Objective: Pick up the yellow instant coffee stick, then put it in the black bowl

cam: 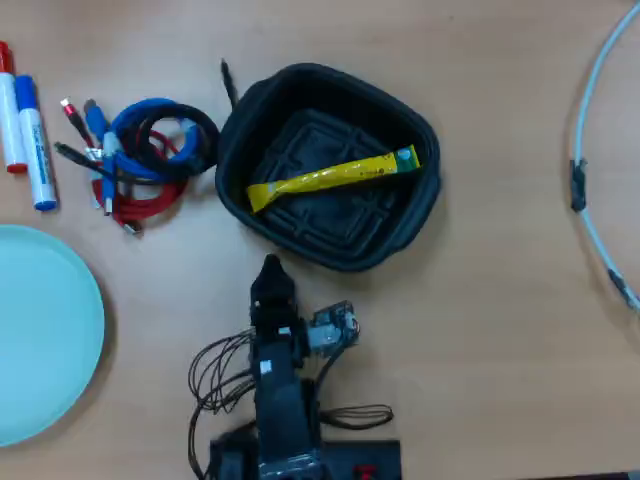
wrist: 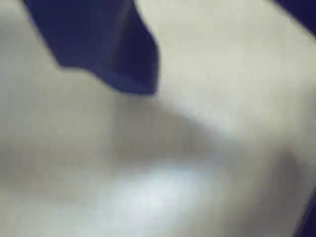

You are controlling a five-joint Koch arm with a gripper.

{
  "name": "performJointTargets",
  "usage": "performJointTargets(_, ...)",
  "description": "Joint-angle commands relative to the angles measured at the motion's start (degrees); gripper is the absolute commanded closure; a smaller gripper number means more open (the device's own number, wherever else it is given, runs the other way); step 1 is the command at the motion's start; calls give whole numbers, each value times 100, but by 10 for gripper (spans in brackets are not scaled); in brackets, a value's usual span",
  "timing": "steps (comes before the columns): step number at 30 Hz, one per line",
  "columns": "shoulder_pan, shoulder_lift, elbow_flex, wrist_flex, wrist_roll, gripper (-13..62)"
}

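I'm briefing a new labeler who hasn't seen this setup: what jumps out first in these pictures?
In the overhead view, the yellow instant coffee stick lies diagonally on the floor of the black bowl at the center. Left of the bowl sits a tangle of blue, red and black cables. A pale blue plate fills the lower left edge, and the arm's end effector points at the bowl's near wall.

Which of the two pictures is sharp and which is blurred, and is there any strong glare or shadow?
Wrist view: heavily blurred; only a dark blue shape over a pale surface, with a soft bright patch low down. Overhead view: sharp and evenly lit; the yellow foil coffee stick with a green end lies clearly inside the black plastic rounded-rectangular bowl, with soft shadows and no strong glare.
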Motion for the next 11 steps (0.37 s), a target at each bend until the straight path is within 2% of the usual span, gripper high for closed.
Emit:
performJointTargets(1, -9, 545, 272, -396, 141, 33)
performJointTargets(11, -26, 536, 914, -782, 141, 33)
